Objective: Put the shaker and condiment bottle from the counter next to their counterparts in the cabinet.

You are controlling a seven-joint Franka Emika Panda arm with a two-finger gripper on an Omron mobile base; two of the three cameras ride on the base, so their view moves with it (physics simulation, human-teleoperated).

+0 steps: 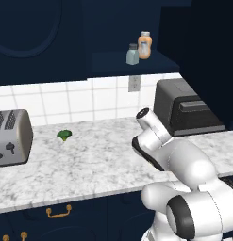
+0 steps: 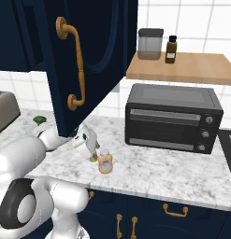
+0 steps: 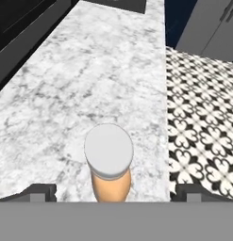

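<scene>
The claw [image 3: 111,195] stands wide open just short of the condiment bottle [image 3: 109,160] near the counter [image 3: 89,84] edge; it should move on to the bottle, then close squarely below the cap.

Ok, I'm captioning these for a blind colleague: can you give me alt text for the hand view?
An orange bottle with a round pale cap stands near the front edge of a marbled counter, just ahead of the gripper's open jaws. A patterned black-and-white floor lies beyond the edge.

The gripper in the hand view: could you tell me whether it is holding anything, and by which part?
Nothing is held: the gripper is open, its fingertips apart just short of the condiment bottle.
</scene>
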